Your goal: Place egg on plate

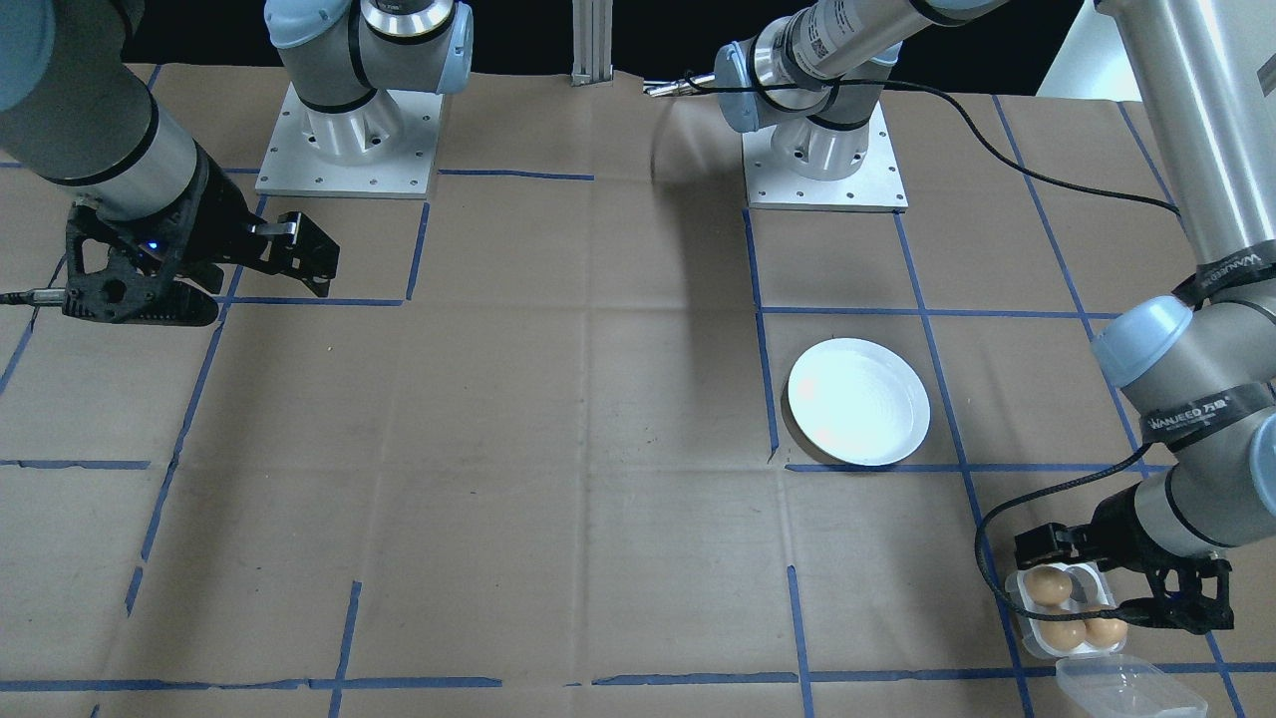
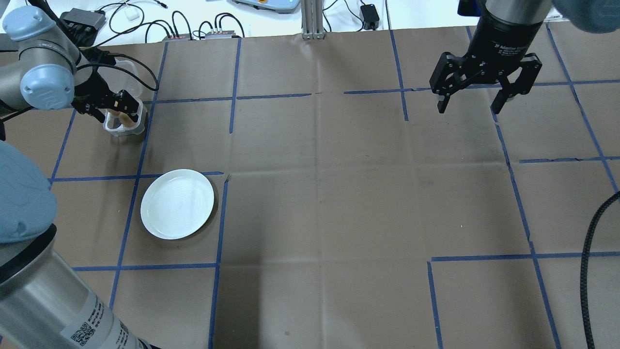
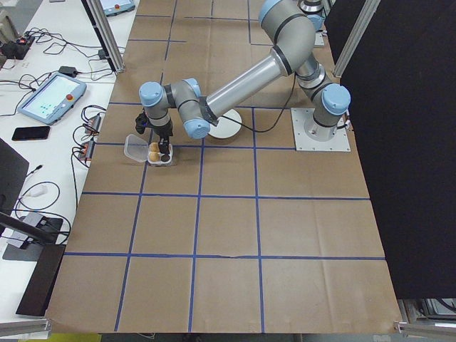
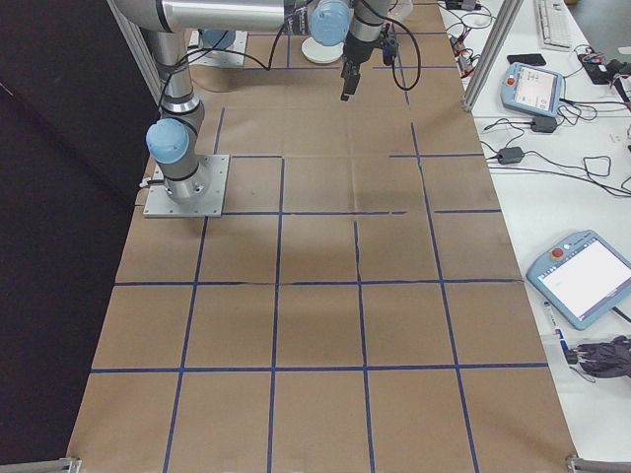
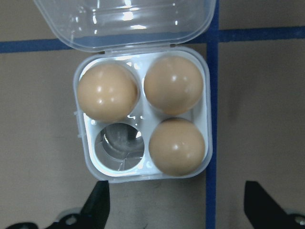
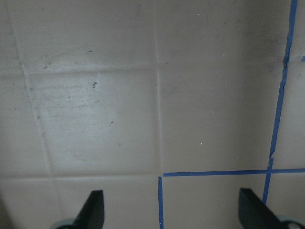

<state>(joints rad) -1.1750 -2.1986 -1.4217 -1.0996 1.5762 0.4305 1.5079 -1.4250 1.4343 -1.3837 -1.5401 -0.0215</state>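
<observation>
While the left gripper (image 5: 174, 202) hung spread over the open egg tray (image 5: 86, 143), nothing was gripped: its jaws were seen wide apart at the lower edge of the wrist view, short of the tray's near rim. Three brown eggs (image 5: 177, 145) were held in the tray's cups and one cup was left bare; the clear lid (image 5: 124, 21) was folded back on the far side. The tray was set at the far left of the surface (image 2: 310, 194) in the overhead view, with the white plate (image 2: 177, 203) lying nearer the robot, well apart from it and with no egg on it.

The step in hand was judged to be the pick. It would be done well if one egg were chosen, the jaws centred on it and lowered straight, so that the fingers slid into the gaps beside it without knocking a neighbour. The egg beside the bare cup was judged the easiest, since room was offered on one side. A light squeeze would be needed: the shell was likely brittle and smooth, and the light tray could be dragged up with it.

The right gripper (image 2: 486, 87) was held open above the far right, well clear.
</observation>
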